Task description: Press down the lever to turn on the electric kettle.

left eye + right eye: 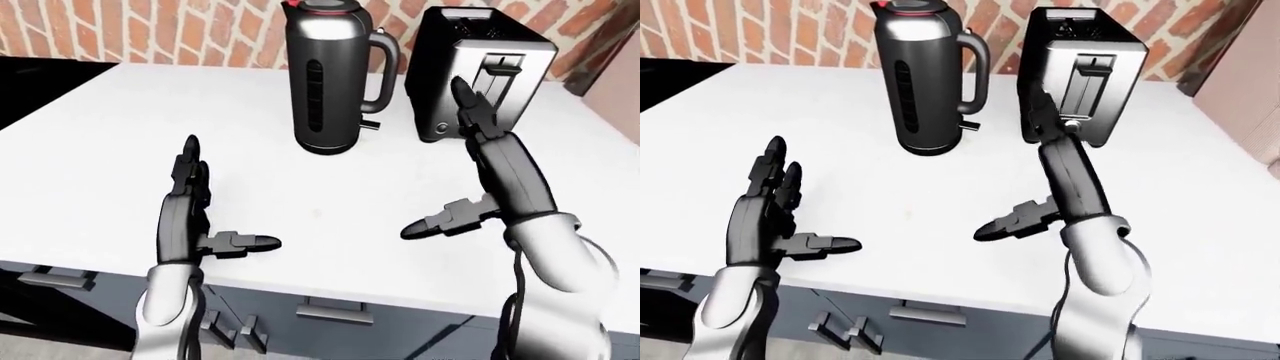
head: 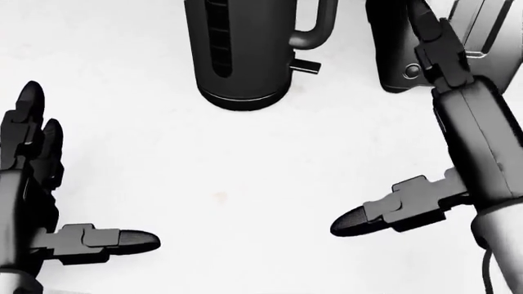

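The electric kettle (image 1: 333, 79) stands upright on the white table (image 1: 120, 150), near the top middle of the left-eye view, close to the brick wall (image 1: 150, 30). It is dark and glossy, with a red-trimmed lid, a vertical water window down its side and a loop handle (image 1: 383, 69) on its right side. The lever (image 2: 306, 65) is a small dark tab that sticks out to the right at the foot of the handle, just above the kettle's base. Nothing touches it.

Just beside the kettle on the right stands a toaster (image 1: 480, 71), black with a silver face and knobs low on that face.

The right hand (image 1: 470, 176) hovers above the table with its fingers spread: the long fingers point up the view and overlap the toaster's lower face, the thumb juts left toward the middle of the table. It is apart from the kettle, lower and to the right of the lever.

The left hand (image 1: 195, 206) is well apart from the kettle, low on the left, also spread wide and holding nothing, its thumb pointing right.

Cabinet drawers with handles (image 1: 335, 311) show below the table edge.
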Robot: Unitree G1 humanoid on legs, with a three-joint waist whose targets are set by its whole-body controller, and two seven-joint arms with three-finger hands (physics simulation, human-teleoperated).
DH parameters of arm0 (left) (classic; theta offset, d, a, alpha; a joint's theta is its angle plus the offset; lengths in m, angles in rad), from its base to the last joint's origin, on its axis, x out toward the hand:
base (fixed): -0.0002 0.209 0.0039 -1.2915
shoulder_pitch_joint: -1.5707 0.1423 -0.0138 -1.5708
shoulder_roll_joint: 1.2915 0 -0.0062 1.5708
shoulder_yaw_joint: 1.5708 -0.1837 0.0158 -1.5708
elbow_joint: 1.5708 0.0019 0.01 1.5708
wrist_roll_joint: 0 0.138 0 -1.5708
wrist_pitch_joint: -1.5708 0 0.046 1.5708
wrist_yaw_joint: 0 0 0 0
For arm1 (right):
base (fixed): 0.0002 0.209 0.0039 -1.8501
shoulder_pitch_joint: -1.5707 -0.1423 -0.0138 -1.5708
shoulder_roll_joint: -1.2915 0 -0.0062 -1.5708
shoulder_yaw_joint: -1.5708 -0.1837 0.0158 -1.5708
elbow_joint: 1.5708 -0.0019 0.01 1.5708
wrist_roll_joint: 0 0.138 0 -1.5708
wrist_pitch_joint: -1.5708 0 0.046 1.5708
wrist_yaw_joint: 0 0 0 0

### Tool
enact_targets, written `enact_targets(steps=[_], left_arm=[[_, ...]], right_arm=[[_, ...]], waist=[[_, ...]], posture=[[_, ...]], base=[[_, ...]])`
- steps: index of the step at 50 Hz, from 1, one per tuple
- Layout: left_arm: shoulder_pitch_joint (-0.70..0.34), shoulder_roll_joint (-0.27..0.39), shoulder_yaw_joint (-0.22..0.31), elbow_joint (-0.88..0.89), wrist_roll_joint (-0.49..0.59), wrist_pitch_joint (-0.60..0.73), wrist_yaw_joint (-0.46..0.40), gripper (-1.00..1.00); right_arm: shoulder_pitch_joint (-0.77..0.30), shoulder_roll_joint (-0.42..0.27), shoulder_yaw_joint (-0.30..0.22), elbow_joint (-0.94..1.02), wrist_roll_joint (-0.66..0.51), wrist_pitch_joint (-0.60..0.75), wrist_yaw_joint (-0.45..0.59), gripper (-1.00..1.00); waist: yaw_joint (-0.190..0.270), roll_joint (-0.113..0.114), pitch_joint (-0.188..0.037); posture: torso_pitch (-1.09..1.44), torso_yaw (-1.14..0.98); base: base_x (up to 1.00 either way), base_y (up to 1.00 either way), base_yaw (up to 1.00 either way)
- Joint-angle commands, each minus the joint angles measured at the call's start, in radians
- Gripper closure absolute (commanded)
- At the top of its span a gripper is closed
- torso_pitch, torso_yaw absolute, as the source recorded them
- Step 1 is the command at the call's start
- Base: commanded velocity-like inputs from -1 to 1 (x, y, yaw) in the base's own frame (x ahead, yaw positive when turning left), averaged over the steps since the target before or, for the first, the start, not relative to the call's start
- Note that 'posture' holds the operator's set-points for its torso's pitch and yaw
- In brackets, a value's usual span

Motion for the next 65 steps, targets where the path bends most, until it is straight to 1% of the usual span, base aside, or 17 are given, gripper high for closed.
enact_targets(steps=[1, 2, 4, 6, 8, 12, 15, 21, 24, 28, 33, 36, 40, 46, 51, 57, 65], left_arm=[[-0.027, 0.008, 0.006, -0.053, -0.004, -0.010, 0.003, -1.00], [-0.041, 0.013, 0.009, -0.070, -0.006, 0.020, 0.003, -1.00], [-0.022, 0.009, 0.009, -0.050, -0.007, -0.020, 0.003, -1.00], [-0.022, 0.009, 0.010, -0.053, -0.008, -0.017, 0.004, -1.00], [-0.036, 0.014, 0.012, -0.065, -0.007, 0.007, 0.004, -1.00], [-0.027, 0.012, 0.011, -0.078, -0.004, 0.006, 0.004, -1.00], [-0.030, 0.013, 0.014, -0.077, -0.006, 0.008, 0.003, -1.00], [-0.031, 0.014, 0.019, -0.077, -0.009, 0.009, 0.004, -1.00], [-0.031, 0.015, 0.020, -0.074, -0.010, 0.007, 0.005, -1.00], [-0.032, 0.016, 0.022, -0.077, -0.012, 0.011, 0.006, -1.00], [-0.031, 0.016, 0.024, -0.079, -0.014, 0.011, 0.006, -1.00], [-0.031, 0.016, 0.022, -0.079, -0.013, 0.012, 0.007, -1.00], [-0.029, 0.015, 0.023, -0.079, -0.014, 0.009, 0.007, -1.00], [-0.026, 0.015, 0.024, -0.069, -0.016, -0.002, 0.007, -1.00], [-0.024, 0.015, 0.025, -0.061, -0.016, -0.012, 0.007, -1.00], [-0.024, 0.014, 0.023, -0.056, -0.016, -0.018, 0.009, -1.00], [-0.016, 0.012, 0.021, -0.063, -0.014, -0.016, 0.010, -1.00]], right_arm=[[-0.043, 0.009, 0.013, -0.012, -0.095, 0.004, 0.078, -1.00], [-0.056, 0.018, 0.015, -0.006, -0.121, 0.007, 0.104, -1.00], [-0.081, 0.030, 0.012, 0.005, -0.161, 0.006, 0.146, -1.00], [-0.105, 0.036, 0.017, 0.025, -0.197, -0.004, 0.199, -1.00], [-0.132, 0.041, 0.006, 0.038, -0.221, -0.004, 0.232, -1.00], [-0.157, 0.054, 0.005, 0.067, -0.265, -0.005, 0.302, -1.00], [-0.164, 0.055, -0.003, 0.079, -0.290, -0.011, 0.335, -1.00], [-0.208, 0.060, 0.010, 0.121, -0.392, -0.008, 0.459, -1.00], [-0.220, 0.069, 0.006, 0.139, -0.429, -0.016, 0.511, -1.00], [-0.265, 0.063, -0.007, 0.175, -0.472, -0.026, 0.585, -1.00], [-0.282, 0.073, 0.002, 0.179, -0.571, -0.040, 0.712, -1.00], [-0.310, 0.081, -0.010, 0.184, -0.616, -0.059, 0.768, -1.00], [-0.354, 0.094, -0.009, 0.194, -0.693, -0.087, 0.860, -1.00], [-0.373, 0.127, -0.007, 0.217, -0.741, -0.136, 0.889, -1.00], [-0.363, 0.146, 0.000, 0.241, -0.755, -0.173, 0.872, -1.00], [-0.344, 0.150, 0.004, 0.283, -0.741, -0.207, 0.836, -1.00], [-0.341, 0.174, 0.021, 0.319, -0.788, -0.242, 0.843, -1.00]], waist=[[0.000, 0.004, -0.016], [-0.001, 0.005, -0.016], [-0.001, 0.007, -0.015], [-0.001, 0.009, -0.014], [-0.001, 0.012, -0.014], [-0.002, 0.015, -0.013], [-0.002, 0.016, -0.014], [-0.004, 0.019, -0.013], [-0.005, 0.021, -0.012], [-0.006, 0.022, -0.012], [-0.007, 0.024, -0.009], [-0.008, 0.025, -0.009], [-0.010, 0.028, -0.006], [-0.012, 0.031, -0.004], [-0.013, 0.033, -0.004], [-0.013, 0.034, -0.005], [-0.014, 0.036, -0.005]], posture=[[0.00, 0.00], [0.00, 0.00], [0.00, 0.00], [0.00, 0.00], [0.00, 0.00], [0.00, 0.00], [0.00, 0.00], [0.00, 0.00], [0.00, 0.00], [0.00, 0.00], [0.00, 0.00], [0.00, 0.00], [0.00, 0.00], [0.00, 0.00], [0.00, 0.00], [0.00, 0.00], [0.00, 0.00]], base=[[0.00, 0.00, 0.00], [0.00, 0.00, 0.00], [0.00, 0.00, 0.00], [0.00, 0.00, 0.00], [0.00, 0.00, 0.00], [0.00, 0.00, 0.00], [0.00, 0.00, 0.00], [0.00, 0.00, 0.00], [0.00, 0.00, 0.00], [0.00, 0.00, 0.00], [0.00, 0.00, 0.00], [0.00, 0.00, 0.00], [0.00, 0.00, 0.00], [0.00, 0.00, 0.00], [0.00, 0.00, 0.00], [0.00, 0.00, 0.00], [0.00, 0.00, 0.00]])
